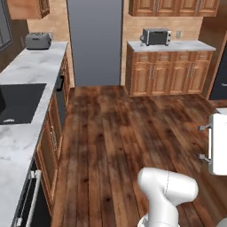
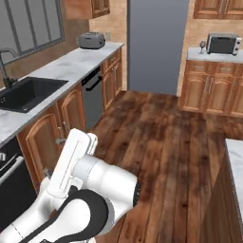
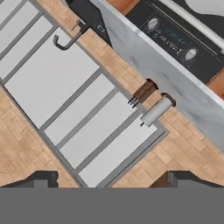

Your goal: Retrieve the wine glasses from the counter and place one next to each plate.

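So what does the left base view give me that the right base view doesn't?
Left base: the fingers, open, at its right edge. Right base: the faucet and window panes, seen plainly. Both: the toaster, toaster oven, fridge and wood floor.

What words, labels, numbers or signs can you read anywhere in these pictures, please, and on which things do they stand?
None can be read.
Stove control panel, hand view: a faint line of light marks between two knobs, too blurred to read.
Toaster oven on the far counter: no legible marking.
Toaster on the long counter: no marking shows.
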Available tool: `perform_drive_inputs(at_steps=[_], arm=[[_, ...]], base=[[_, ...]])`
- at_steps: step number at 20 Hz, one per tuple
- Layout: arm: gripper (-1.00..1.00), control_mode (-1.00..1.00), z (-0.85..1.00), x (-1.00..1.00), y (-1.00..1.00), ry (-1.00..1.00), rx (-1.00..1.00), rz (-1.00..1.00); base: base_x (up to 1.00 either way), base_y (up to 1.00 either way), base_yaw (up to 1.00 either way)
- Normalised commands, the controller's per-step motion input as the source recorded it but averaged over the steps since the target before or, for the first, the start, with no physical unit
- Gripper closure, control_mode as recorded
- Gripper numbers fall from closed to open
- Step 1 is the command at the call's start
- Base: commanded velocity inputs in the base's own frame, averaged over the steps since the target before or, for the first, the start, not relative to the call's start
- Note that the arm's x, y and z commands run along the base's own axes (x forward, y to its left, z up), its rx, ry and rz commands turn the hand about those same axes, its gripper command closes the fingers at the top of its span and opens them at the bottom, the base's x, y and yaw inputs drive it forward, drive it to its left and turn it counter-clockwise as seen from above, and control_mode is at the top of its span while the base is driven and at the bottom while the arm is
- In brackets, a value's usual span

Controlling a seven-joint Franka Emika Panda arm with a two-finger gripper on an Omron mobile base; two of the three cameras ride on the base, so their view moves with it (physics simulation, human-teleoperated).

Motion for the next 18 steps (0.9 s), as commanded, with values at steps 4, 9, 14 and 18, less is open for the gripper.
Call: perform_drive_inputs(at_steps=[4, 9, 14, 18], arm=[[-1.0, 1.0, 0.0, 0.0, 0.0, 0.0, 0.0, 0.0], [-1.0, 1.0, 0.0, 0.0, 0.0, 0.0, 0.0, 0.0], [-1.0, 1.0, 0.0, 0.0, 0.0, 0.0, 0.0, 0.0], [-1.0, 1.0, 0.0, 0.0, 0.0, 0.0, 0.0, 0.0]], base=[[1.0, 0.53, -0.52], [1.0, 0.05, -0.42], [1.0, 0.17, -0.25], [1.0, 0.4, -0.18]])
